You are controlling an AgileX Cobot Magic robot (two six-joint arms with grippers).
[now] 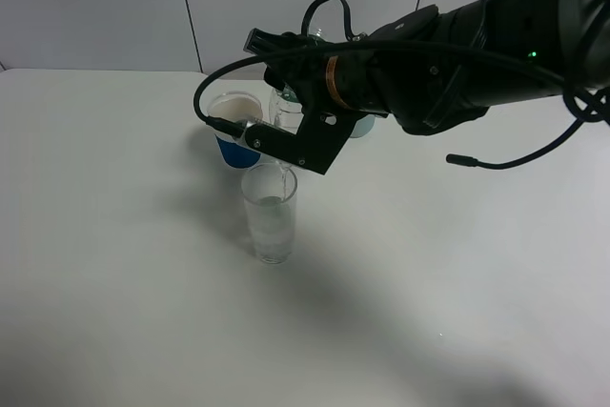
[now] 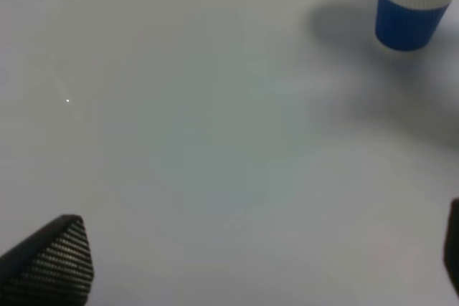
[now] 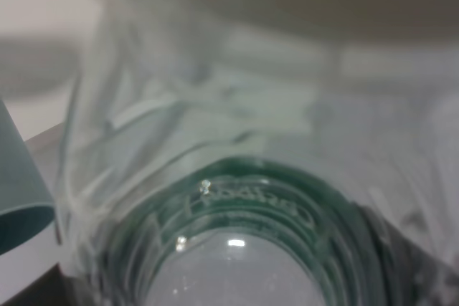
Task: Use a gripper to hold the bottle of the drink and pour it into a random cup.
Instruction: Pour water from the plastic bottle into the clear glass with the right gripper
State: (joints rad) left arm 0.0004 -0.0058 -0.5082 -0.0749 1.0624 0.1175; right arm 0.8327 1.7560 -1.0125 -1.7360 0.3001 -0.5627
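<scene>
My right gripper (image 1: 289, 143) reaches in from the right and is shut on the bottle of the drink (image 1: 283, 105), tilted mouth-down over the cup (image 1: 270, 221). A thin stream falls from the bottle into this tall clear glass, which is partly filled. Up close in the right wrist view, the bottle (image 3: 237, 198) fills the frame, clear plastic with a dark green band; the fingers are hidden. My left gripper (image 2: 251, 270) hovers over bare table, open, with one black fingertip (image 2: 54, 263) at each side and nothing between them.
A white paper cup with a blue sleeve (image 1: 234, 129) stands just behind the glass, also seen as the paper cup (image 2: 412, 8) from the left wrist. A teal cup (image 1: 363, 127) sits behind my right arm, its edge (image 3: 18, 202) close to the bottle. White table (image 1: 114, 264).
</scene>
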